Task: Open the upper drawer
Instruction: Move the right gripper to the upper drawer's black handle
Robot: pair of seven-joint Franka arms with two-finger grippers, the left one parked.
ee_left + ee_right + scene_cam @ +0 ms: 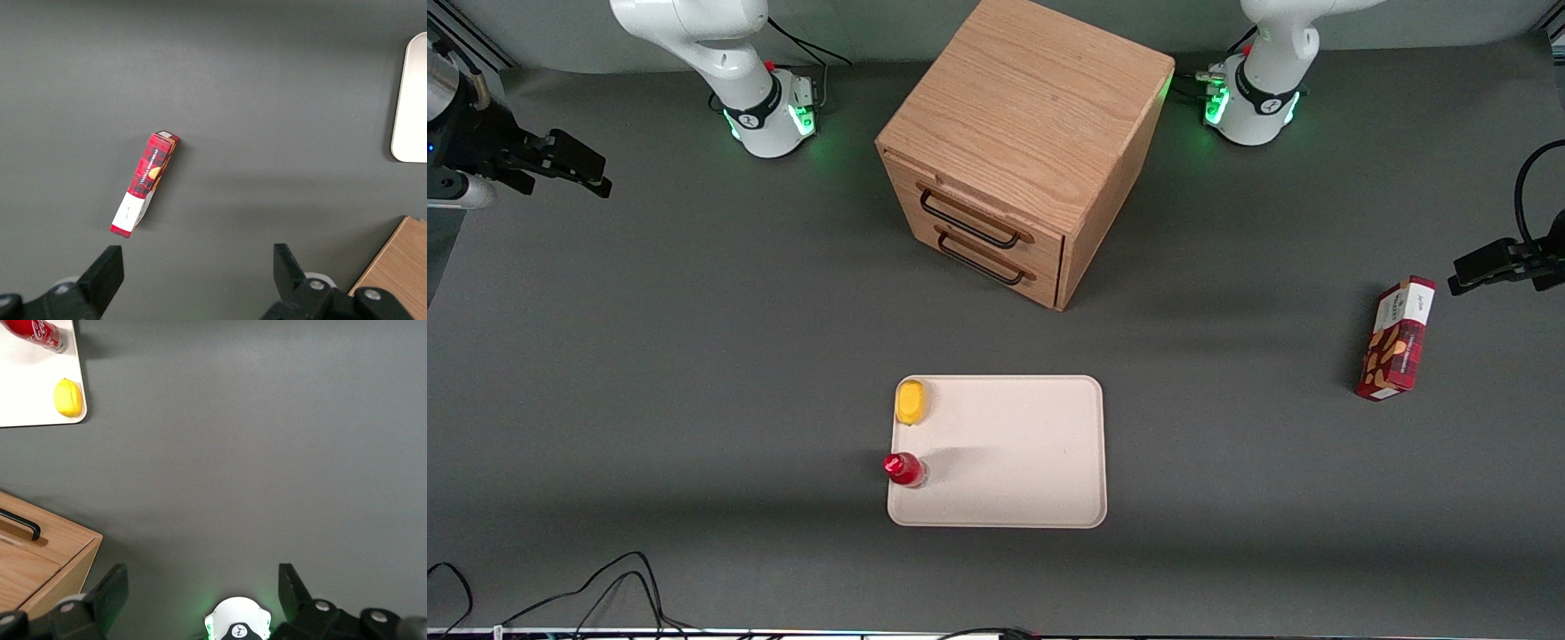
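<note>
The oak cabinet (1032,116) stands in the middle of the table, farther from the front camera than the tray. Its upper drawer (996,203) is closed flush, with a long black wire handle (969,220) across its light wood front. The matching lower drawer (987,258) sits just below it, also closed. My right gripper (574,167) hangs open and empty above the table, far off toward the working arm's end and well apart from the cabinet. In the right wrist view the gripper (200,593) is spread wide over bare grey table. A corner of the cabinet (60,543) and one end of a black handle (23,525) show there.
A beige tray (1014,444) lies nearer the front camera than the cabinet and holds a yellow lemon (911,402) and a red bottle (904,468). A red plaid box (1396,338) lies toward the parked arm's end. Cables (605,587) run along the front edge.
</note>
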